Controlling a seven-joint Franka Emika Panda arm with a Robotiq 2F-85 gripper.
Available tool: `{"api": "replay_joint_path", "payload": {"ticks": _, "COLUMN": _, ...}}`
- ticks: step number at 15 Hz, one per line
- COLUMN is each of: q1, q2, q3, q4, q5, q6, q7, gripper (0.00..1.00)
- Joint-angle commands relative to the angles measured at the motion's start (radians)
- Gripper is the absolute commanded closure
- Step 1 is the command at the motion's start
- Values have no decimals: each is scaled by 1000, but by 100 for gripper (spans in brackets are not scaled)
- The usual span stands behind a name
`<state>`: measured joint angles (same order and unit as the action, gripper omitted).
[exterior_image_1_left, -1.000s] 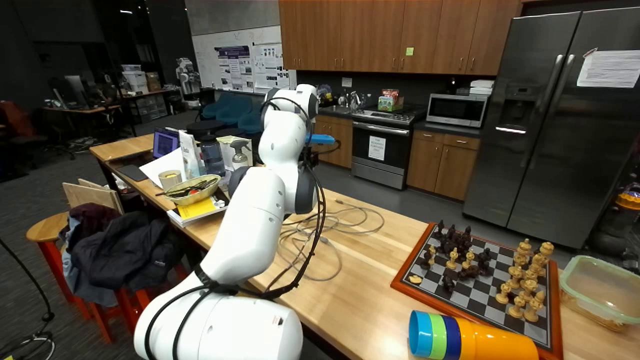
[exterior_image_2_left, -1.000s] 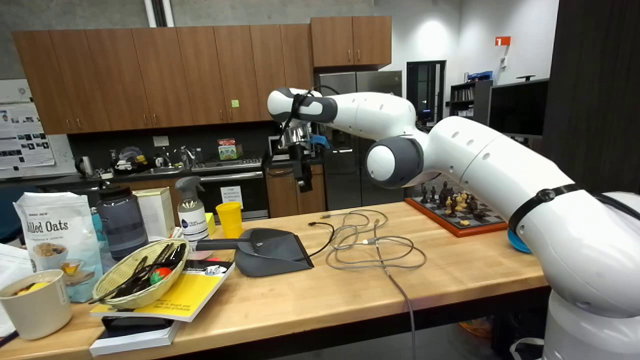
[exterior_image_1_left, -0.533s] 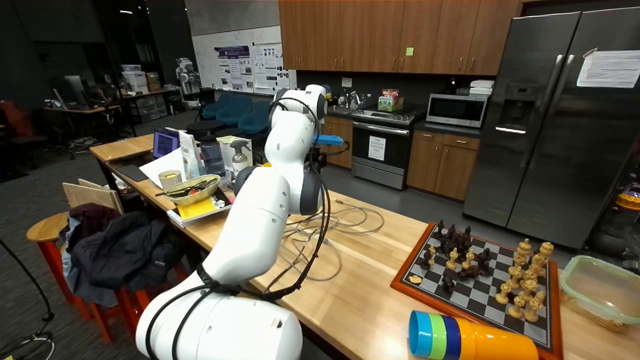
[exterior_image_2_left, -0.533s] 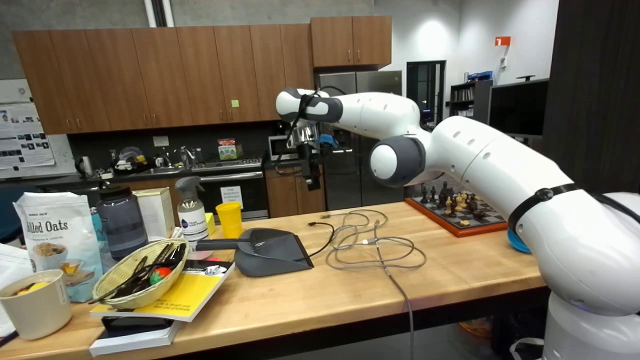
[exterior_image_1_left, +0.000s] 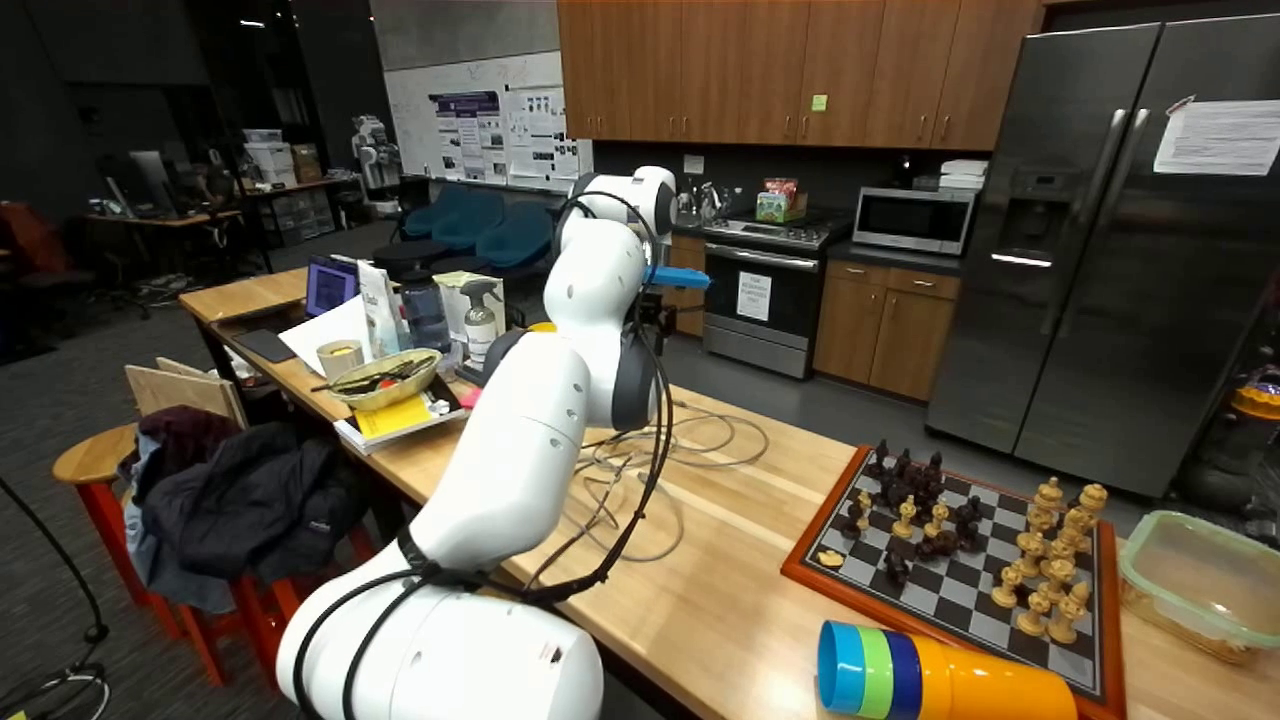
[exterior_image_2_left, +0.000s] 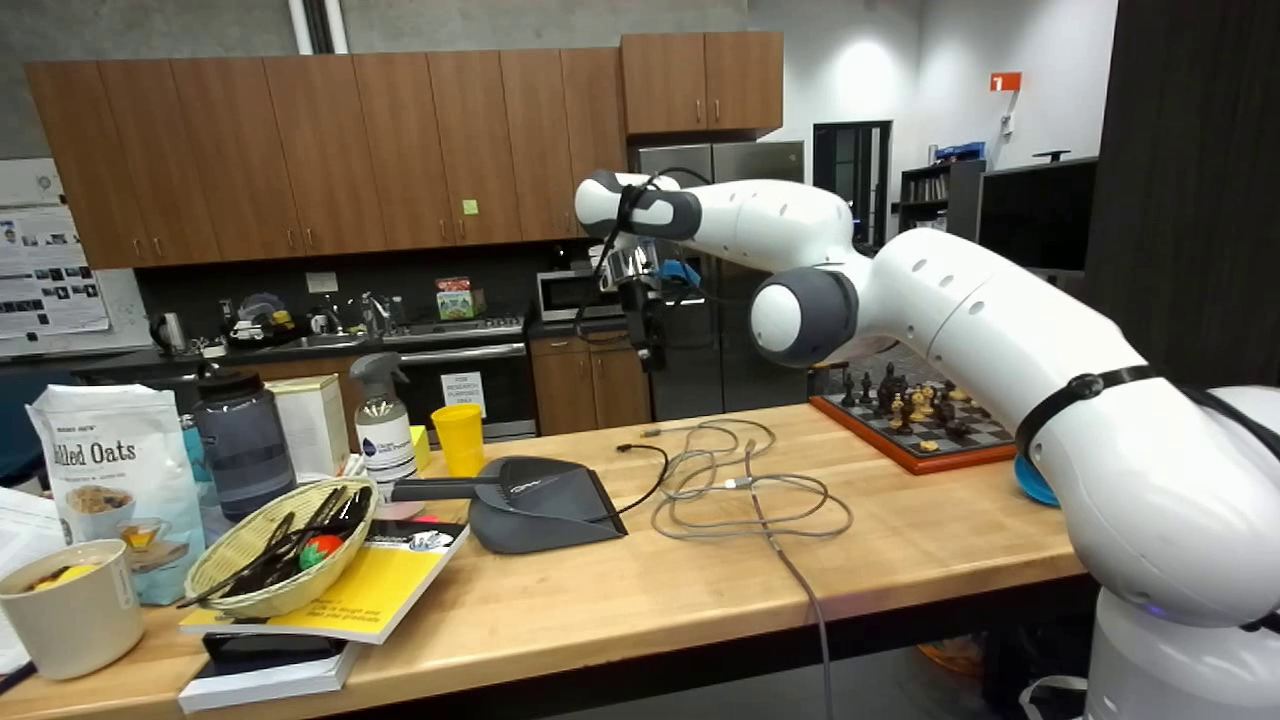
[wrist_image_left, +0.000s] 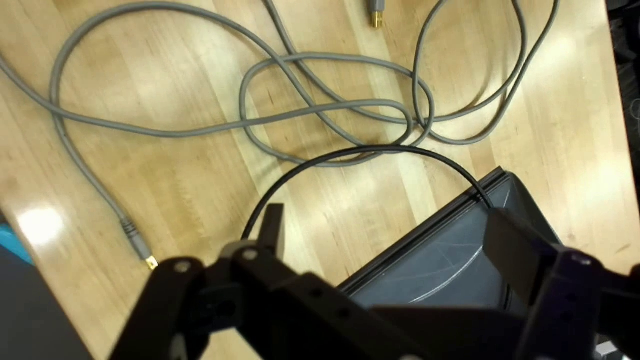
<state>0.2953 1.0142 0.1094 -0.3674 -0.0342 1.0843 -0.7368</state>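
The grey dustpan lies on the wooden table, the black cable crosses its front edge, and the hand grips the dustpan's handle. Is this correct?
Not quite: the hand does not grip the handle. The wrist view shows its jaws open, and an exterior view shows it in the air, apart from the dustpan. The rest is right.

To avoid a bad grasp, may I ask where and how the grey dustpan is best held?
I would probably grip the dustpan by the middle of its handle, from above, the gripper closing across it: this part is straight and slim, while the handle's end looks close to the spray bottle.
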Motion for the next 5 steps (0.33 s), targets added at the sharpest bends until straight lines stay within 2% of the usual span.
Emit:
{"api": "replay_joint_path", "payload": {"ticks": 1, "q1": -42, "q2": -54, "q3": -10, "q4": -27, "q5": -9, "q6": -41, "q7": -31, "gripper": 0}}
{"api": "replay_joint_path", "payload": {"ticks": 5, "q1": -46, "q2": -38, "q3": -2, "q4": -28, "q5": 2, "q6": -16, "q7": -11, "gripper": 0}}
